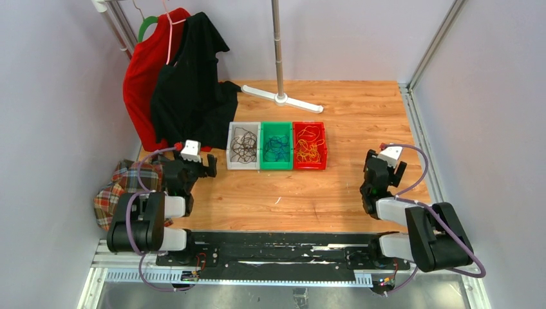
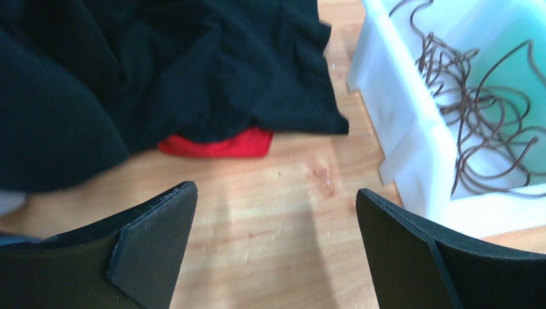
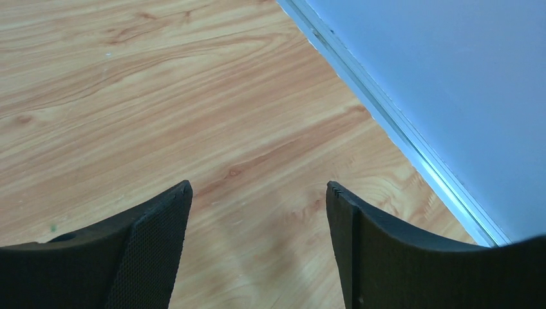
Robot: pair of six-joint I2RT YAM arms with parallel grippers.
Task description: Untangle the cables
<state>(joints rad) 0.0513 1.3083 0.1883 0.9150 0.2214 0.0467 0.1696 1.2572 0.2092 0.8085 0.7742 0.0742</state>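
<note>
While my left gripper [image 2: 277,191] hangs with its fingers spread wide and nothing between them, it sits just left of the white bin [image 2: 399,122], over the bare wooden table [image 2: 277,270]. Dark cables [image 2: 476,122] lie coiled inside that bin. Against the white bin's right side stands a green bin [image 1: 277,167] holding blue cables [image 1: 277,149], then a red bin [image 1: 310,167] holding yellow-orange cables [image 1: 309,151]. A black shirt [image 2: 161,64] hangs left of the white bin, over a red garment [image 2: 219,145]. My right gripper [image 3: 259,190], equally wide and empty, hovers well to the right of the white bin.
</note>
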